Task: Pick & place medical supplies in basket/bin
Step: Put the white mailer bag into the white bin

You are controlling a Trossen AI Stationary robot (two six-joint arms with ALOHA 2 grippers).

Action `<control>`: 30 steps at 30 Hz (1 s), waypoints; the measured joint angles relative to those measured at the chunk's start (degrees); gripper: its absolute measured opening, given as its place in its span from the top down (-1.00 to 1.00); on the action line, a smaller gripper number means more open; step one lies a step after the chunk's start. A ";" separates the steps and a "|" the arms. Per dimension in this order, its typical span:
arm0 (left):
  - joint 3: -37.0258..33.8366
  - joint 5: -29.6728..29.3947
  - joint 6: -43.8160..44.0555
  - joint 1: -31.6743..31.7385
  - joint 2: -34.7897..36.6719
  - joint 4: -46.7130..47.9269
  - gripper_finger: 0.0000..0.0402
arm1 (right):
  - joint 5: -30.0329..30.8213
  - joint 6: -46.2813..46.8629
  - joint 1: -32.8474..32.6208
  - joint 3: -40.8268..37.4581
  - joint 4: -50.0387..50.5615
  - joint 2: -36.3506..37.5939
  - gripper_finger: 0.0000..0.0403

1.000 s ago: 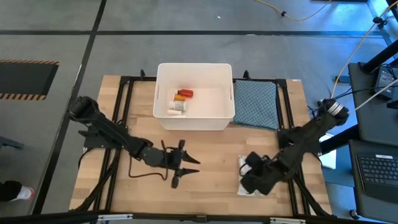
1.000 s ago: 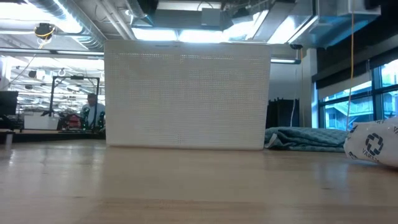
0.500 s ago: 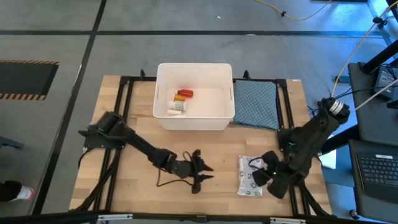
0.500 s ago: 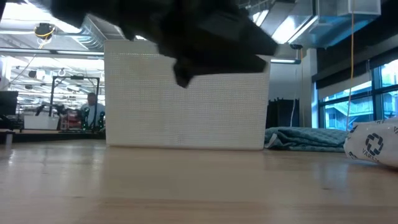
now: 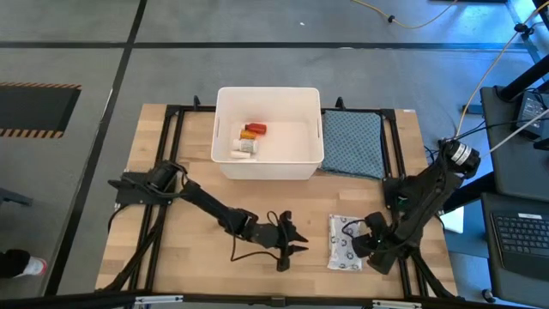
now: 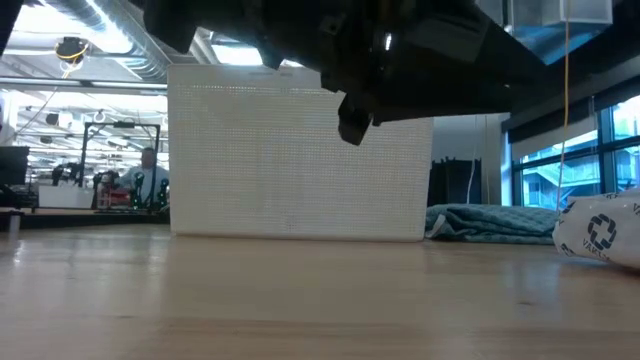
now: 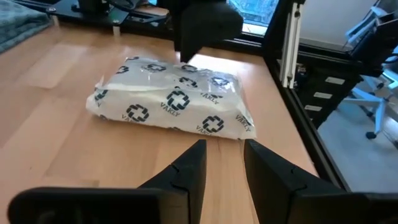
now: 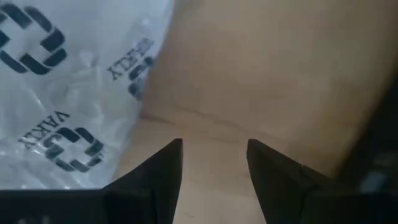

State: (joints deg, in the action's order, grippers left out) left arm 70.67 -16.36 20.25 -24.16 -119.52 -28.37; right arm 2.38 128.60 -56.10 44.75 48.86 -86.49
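While the white printed packet (image 5: 345,243) lies flat on the desk (image 5: 193,257), the right claw (image 5: 366,246) sits just beside it, fingers apart, seemingly nearer than the left claw (image 5: 287,243), also apart.

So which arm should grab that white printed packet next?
Probably the right. The left gripper is open and faces the packet squarely, but from farther off across bare table. The right gripper, also open, sits at the packet's outer edge with the packet off to one side of its fingers.
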 joint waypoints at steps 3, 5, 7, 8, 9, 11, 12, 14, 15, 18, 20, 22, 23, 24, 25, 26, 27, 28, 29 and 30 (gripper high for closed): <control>0.00 0.01 0.06 -0.02 0.00 -0.14 0.50 | 1.23 0.05 0.13 -3.32 -6.30 -0.20 0.10; 0.00 0.02 0.11 -0.07 0.00 0.32 0.50 | 1.79 -0.05 0.46 -4.85 -9.00 0.10 0.10; 0.00 0.00 0.09 -0.11 0.00 0.56 0.50 | 2.29 0.00 0.91 -5.33 -9.66 0.12 0.10; 0.00 0.02 0.07 -0.11 0.00 0.80 0.50 | 2.68 0.00 1.31 -5.33 -9.70 0.12 0.10; 0.00 0.00 0.05 -0.11 0.00 1.19 0.50 | 2.98 -0.01 1.75 -5.33 -9.76 0.12 0.10; 0.00 -0.10 -0.60 -0.04 0.00 2.62 0.50 | 3.07 -1.09 2.74 -5.23 -9.84 0.09 0.10; 0.00 -0.38 -1.47 0.06 0.00 3.78 0.50 | 3.09 -1.94 3.28 -5.20 -10.06 0.06 0.10; 0.00 -1.49 -2.85 0.33 0.00 7.54 0.50 | 3.41 -3.30 4.38 -5.20 -10.47 0.06 0.10; 0.00 -2.19 -2.84 0.58 0.00 9.37 0.50 | 3.62 -4.21 4.91 -5.20 -10.63 0.06 0.10; 0.00 -1.72 -1.71 1.51 0.00 10.11 0.50 | 4.25 -6.18 6.53 -5.18 -11.17 0.01 0.10; 0.00 -0.03 -1.53 2.03 0.00 9.26 0.50 | 4.54 -7.74 7.53 -5.18 -11.63 0.01 0.10; 0.00 0.93 -1.49 2.33 0.00 8.69 0.50 | 4.78 -9.12 8.48 -5.21 -12.16 -0.01 0.10; 0.00 0.95 -1.38 2.42 0.00 8.66 0.50 | 4.82 -9.70 8.89 -5.22 -12.41 -0.05 0.10; 0.00 0.98 -1.30 2.47 0.00 8.72 0.50 | 4.88 -10.51 9.35 -5.22 -12.76 -0.05 0.10; 0.00 1.03 -1.30 2.47 0.00 8.75 0.50 | 4.95 -11.03 9.72 -5.29 -13.19 -0.05 0.10; 0.00 1.05 -1.31 2.47 0.00 8.62 0.50 | 5.10 -11.91 10.08 -5.31 -13.79 -0.05 0.10; 0.00 1.09 -1.31 2.47 0.00 8.38 0.50 | 5.37 -12.30 10.38 -5.35 -14.50 -0.05 0.10; 0.00 1.40 -1.31 2.47 0.00 8.30 0.50 | 5.77 -12.62 10.66 -5.35 -15.32 -0.05 0.10; 0.00 1.95 -1.31 2.47 0.00 8.24 0.50 | 6.22 -13.37 10.90 -5.38 -16.18 -0.06 0.10; 0.00 2.75 -1.32 2.47 0.00 8.12 0.50 | 6.58 -13.75 11.07 -5.38 -16.95 -0.07 0.10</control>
State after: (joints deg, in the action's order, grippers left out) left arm 70.67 -13.61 18.93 -21.69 -119.52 -20.25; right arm 8.96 114.84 -45.03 39.38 31.91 -86.56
